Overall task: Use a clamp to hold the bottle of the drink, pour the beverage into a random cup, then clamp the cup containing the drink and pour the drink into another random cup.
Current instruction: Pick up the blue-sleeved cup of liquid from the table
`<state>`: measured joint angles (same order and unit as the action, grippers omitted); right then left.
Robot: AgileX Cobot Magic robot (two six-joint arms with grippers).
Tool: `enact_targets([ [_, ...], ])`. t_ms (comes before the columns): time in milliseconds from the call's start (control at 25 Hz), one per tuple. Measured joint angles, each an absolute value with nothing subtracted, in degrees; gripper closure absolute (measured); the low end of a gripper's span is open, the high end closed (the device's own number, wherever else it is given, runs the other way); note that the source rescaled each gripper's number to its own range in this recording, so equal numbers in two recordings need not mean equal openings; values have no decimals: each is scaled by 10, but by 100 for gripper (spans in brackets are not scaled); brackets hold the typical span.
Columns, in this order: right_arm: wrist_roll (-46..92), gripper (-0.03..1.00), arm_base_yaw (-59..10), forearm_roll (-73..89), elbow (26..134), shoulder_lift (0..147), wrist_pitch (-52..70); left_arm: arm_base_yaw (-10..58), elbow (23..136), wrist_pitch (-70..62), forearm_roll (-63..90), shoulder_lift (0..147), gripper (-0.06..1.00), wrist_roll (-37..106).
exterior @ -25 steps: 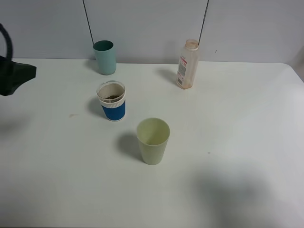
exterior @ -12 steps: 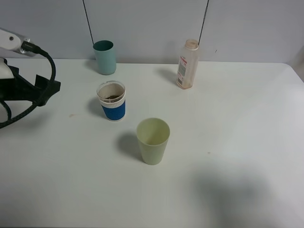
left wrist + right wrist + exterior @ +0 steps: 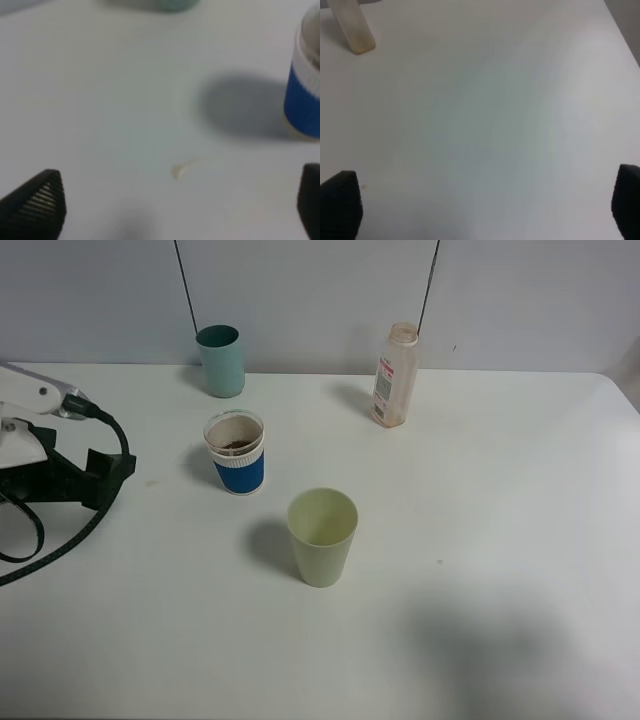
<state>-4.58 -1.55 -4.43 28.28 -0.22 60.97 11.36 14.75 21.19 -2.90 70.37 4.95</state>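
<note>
Since a second ago, my left arm has come in from the left edge of the high view and dropped toward the table (image 3: 500, 520). The cups and the bottle (image 3: 394, 375) have not shifted.

1. Left gripper (image 3: 108, 476): it sits low over the table, left of the blue cup (image 3: 236, 468) and clear of it. In its wrist view the fingertips (image 3: 35, 207) stand spread wide with only bare table between them. Nothing is held.
2. Right gripper (image 3: 485, 205): I see it only in its wrist view. The jaws are spread wide over bare table and hold nothing. The bottle stands well ahead of it.
3. Blue cup: upright, left of centre, with dark drink (image 3: 236, 446) low inside.
4. Bottle: upright near the back wall, right of centre, uncapped.
5. Teal cup (image 3: 221, 360): upright at the back, behind the blue cup.
6. Green cup (image 3: 322, 536): upright, nearest the front, well apart from both grippers.
</note>
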Motion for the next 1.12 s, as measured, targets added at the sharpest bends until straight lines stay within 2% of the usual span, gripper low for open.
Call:
enact_targets([
  [120, -46, -3, -16, -44, 283, -2, 610, 114, 140, 245, -57, 760, 19, 35],
  [400, -46, -3, -16, -44, 283, -2, 610, 114, 138, 377, -104, 854, 20, 0],
  [480, -46, -3, -16, -44, 283, -2, 610, 114, 138, 393, -114, 869, 18, -6],
  [680, -46, -3, -16, -44, 283, -2, 610, 114, 138, 468, -156, 910, -3, -34],
  [1120, -46, -3, -16, -44, 283, -2, 610, 114, 139, 619, -191, 1032, -6, -38],
])
